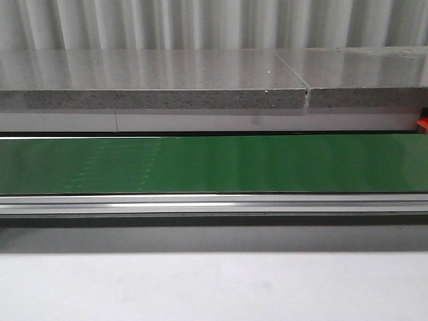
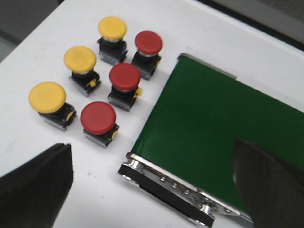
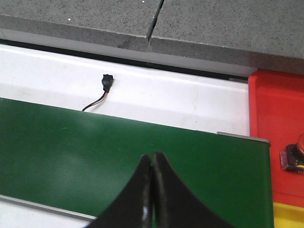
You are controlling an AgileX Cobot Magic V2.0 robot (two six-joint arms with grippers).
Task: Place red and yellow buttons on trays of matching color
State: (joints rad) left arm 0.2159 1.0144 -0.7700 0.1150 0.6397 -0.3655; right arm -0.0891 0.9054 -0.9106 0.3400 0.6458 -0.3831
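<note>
left gripper (image 2: 152,190): jaws wide apart, nothing between them; hangs over the end of the green belt (image 2: 213,133) and the white table (image 2: 42,47)
right gripper (image 3: 152,199): fingers pressed together, tips touching, holding nothing; sits above the belt
yellow buttons: three on the white table ahead of the left gripper, off the belt end. One nearest the left finger (image 2: 47,97), one in the middle (image 2: 80,59), one farthest (image 2: 112,27)
red buttons: three in a second row, between the yellow row and the belt. Nearest (image 2: 98,117), middle (image 2: 125,76), farthest (image 2: 149,42). All six upright, caps up, close together but not touching
red tray (image 3: 278,137): just past the belt end, beside the right gripper; one button (image 3: 292,156) with a dark red cap sits in it, partly cut off at the picture edge
yellow tray (image 3: 287,216): only a corner shows, next to the red tray, nearer the right gripper
belt roller (image 2: 166,183): metal end piece right in front of the left gripper
cable (image 3: 102,90): small black plug with wire on the white strip beyond the belt, well ahead of the right gripper
front view: belt (image 1: 214,164), grey stone ledge (image 1: 154,87) behind it; no grippers or buttons seen
</note>
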